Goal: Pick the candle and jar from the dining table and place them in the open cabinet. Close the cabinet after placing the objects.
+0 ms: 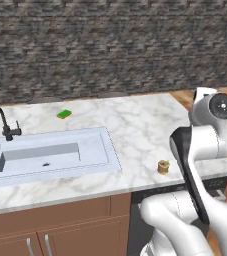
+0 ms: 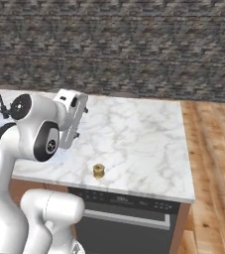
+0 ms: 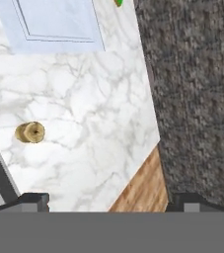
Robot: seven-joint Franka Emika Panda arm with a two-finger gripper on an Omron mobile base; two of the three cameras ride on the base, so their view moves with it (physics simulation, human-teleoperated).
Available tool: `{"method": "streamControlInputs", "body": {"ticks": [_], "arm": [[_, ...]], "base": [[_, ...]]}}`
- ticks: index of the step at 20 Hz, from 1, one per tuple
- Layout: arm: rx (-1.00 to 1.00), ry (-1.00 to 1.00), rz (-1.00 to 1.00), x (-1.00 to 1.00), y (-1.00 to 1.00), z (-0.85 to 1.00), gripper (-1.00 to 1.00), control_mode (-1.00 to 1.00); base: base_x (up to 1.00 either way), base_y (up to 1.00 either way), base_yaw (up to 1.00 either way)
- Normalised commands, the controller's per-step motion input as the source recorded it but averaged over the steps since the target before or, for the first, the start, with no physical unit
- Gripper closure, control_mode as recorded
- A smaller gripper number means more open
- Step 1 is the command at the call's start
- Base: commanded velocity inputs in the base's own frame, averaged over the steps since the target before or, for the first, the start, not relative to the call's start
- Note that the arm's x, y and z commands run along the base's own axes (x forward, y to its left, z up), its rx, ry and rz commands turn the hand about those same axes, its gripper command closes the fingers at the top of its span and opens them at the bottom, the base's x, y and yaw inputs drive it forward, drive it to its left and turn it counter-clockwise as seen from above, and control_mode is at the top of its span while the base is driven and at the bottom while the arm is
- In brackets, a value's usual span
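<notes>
Fingertips (image 3: 34,198) stood far apart at the bottom of the hand view, one at lower left and one at lower right, with nothing between them, so the gripper (image 3: 111,200) was released and carrying nothing. It hung above the dining table (image 3: 98,104), looking down, presumably to scout before descending. At the left middle of that view sat the candle (image 3: 30,132), a small gold knob on bare marble close to the table's front edge. In the left base view it lay at lower right (image 1: 163,166), just left of the arm's dark elbow; in the right base view it sat low and central (image 2: 98,170). A green sponge (image 1: 64,114) lay beyond the sink (image 1: 50,155) (no part of the job). Judging by this, the candle looked like the first pick, not yet begun.
</notes>
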Motion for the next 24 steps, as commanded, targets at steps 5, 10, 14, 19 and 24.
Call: {"method": "streamControlInputs", "body": {"ticks": [5,10,14,19,24], "arm": [[0.0,0.03,-0.33,0.0,0.38,-0.37,-1.0,-1.0],[0.06,0.03,-0.39,-0.09,0.15,-0.38,-1.0,-1.0],[0.3,0.08,-0.33,-0.25,-0.16,-0.21,-1.0,-1.0],[0.31,0.14,-0.27,-0.05,-0.08,-0.1,-1.0,-1.0],[0.17,0.11,-0.18,-0.02,0.0,-0.22,-1.0,-1.0]], "base": [[0.0,0.0,0.0],[0.0,0.0,0.0],[0.0,0.0,0.0],[0.0,0.0,0.0],[0.0,0.0,0.0]]}}
